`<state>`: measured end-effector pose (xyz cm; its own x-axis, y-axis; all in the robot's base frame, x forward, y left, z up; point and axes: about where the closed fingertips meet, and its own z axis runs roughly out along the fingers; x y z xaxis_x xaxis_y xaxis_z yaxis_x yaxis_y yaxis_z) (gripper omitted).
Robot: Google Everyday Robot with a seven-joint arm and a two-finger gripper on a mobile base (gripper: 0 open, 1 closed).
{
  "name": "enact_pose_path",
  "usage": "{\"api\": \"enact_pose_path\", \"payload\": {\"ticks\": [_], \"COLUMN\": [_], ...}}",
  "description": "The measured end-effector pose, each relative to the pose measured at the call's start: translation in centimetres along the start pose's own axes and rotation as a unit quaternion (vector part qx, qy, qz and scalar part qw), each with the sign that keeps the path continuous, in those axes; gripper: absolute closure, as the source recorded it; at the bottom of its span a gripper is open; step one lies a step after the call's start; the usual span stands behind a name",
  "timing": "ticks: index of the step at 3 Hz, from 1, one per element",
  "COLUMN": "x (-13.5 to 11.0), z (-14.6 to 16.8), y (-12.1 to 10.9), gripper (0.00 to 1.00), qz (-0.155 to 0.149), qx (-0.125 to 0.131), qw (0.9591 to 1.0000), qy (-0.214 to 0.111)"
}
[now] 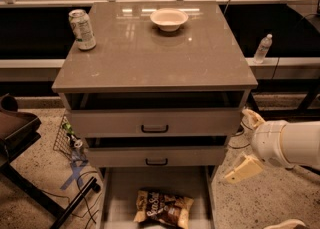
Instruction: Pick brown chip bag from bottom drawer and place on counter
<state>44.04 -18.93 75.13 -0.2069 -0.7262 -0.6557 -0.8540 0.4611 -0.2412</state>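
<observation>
Your gripper hangs right of the middle drawer, fingers wide apart, holding nothing. The brown chip bag lies in the open bottom drawer

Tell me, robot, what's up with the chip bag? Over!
Tool open and empty, off to the right of the cabinet. Brown chip bag lying flat in the open bottom drawer. Nothing on top of the bag.
</observation>
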Motion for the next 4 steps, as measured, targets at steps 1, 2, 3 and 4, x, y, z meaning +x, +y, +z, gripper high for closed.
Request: {"api": "enact_pose_path", "payload": {"ticks": [1, 2, 3, 4], "x": [0.0, 1.0, 4.2, 6.8], "z": [0.0, 3.1, 10.7, 17.2], "y": [0.0, 0.9, 4.5, 6.8], "gripper": [0.00, 0.00, 0.00, 0.00], "qz": [0.000, -0.002, -0.005, -0.009], "qx": [0.000, -0.001, -0.023, -0.024], "qw": [1.0000, 1.0000, 0.9996, 0.9997], "qy": [0.000, 0.009, 0.013, -0.007]}}
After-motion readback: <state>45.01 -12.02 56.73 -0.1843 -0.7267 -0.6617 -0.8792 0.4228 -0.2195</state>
